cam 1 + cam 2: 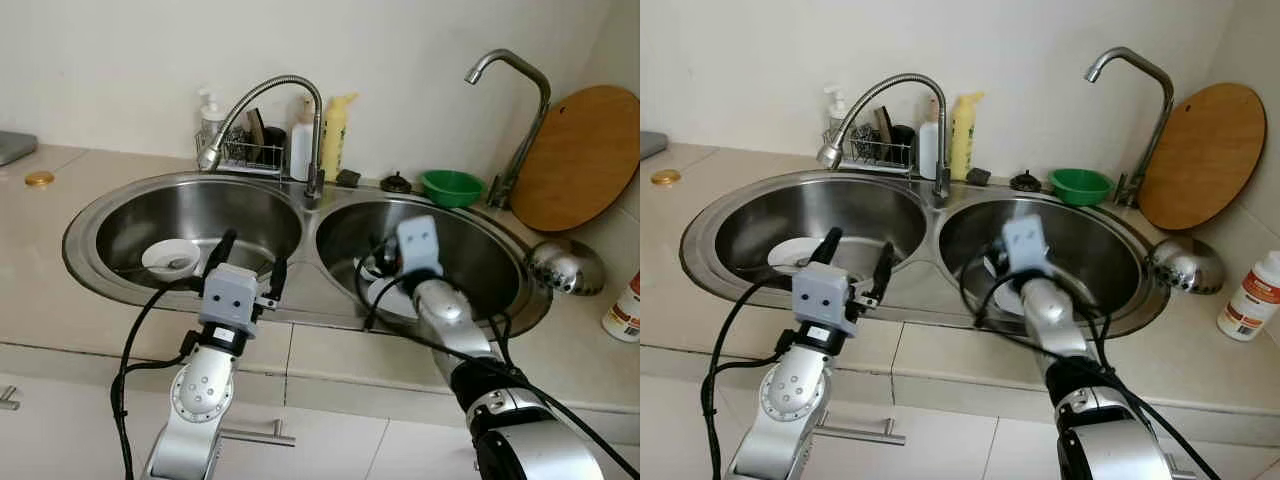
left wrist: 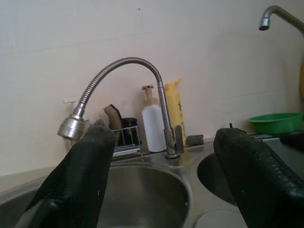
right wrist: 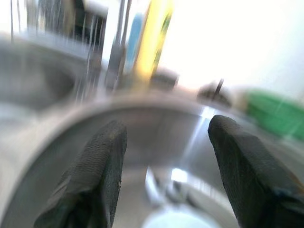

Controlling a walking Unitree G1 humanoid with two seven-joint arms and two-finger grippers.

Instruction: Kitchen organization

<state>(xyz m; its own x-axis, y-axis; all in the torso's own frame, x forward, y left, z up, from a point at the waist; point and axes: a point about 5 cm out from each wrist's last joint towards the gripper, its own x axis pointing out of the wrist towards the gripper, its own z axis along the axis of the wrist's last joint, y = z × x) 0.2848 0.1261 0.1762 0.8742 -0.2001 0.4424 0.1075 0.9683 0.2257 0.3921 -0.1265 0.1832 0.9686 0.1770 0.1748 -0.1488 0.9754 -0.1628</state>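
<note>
**Both grippers spread wide at double steel sink**

A double stainless-steel sink (image 1: 300,290) is set into a beige countertop (image 1: 40,290). The left gripper (image 1: 249,262) is held over the front rim of the left basin, black fingers (image 2: 78,183) spread wide, nothing held. A white round bowl (image 1: 171,259) with a metal item inside is seen on the left basin floor, just beyond the left gripper. The right gripper (image 3: 164,171) is lowered into the right basin, fingers parted, nothing between them; the right wrist view is blurred. White dishes (image 1: 385,292) lie on the right basin floor, partly hidden by the right arm; what kind cannot be told.

A flexible steel gooseneck faucet (image 1: 270,100) is mounted between the basins, its head turned over the left basin. Behind it a wire rack (image 1: 243,152), a white bottle (image 1: 301,140) and a yellow bottle (image 1: 335,133) are lined against the wall. A small green plastic bowl (image 1: 451,187) is placed behind the right basin, beside a second tall steel tap (image 1: 520,110). A round wooden cutting board (image 1: 578,155) is leaned on the wall at right, a shiny steel bowl (image 1: 565,266) upturned below it. A white bottle with red label (image 1: 1247,297) stands at the far right counter edge. A small gold lid (image 1: 40,179) lies at far left.
</note>
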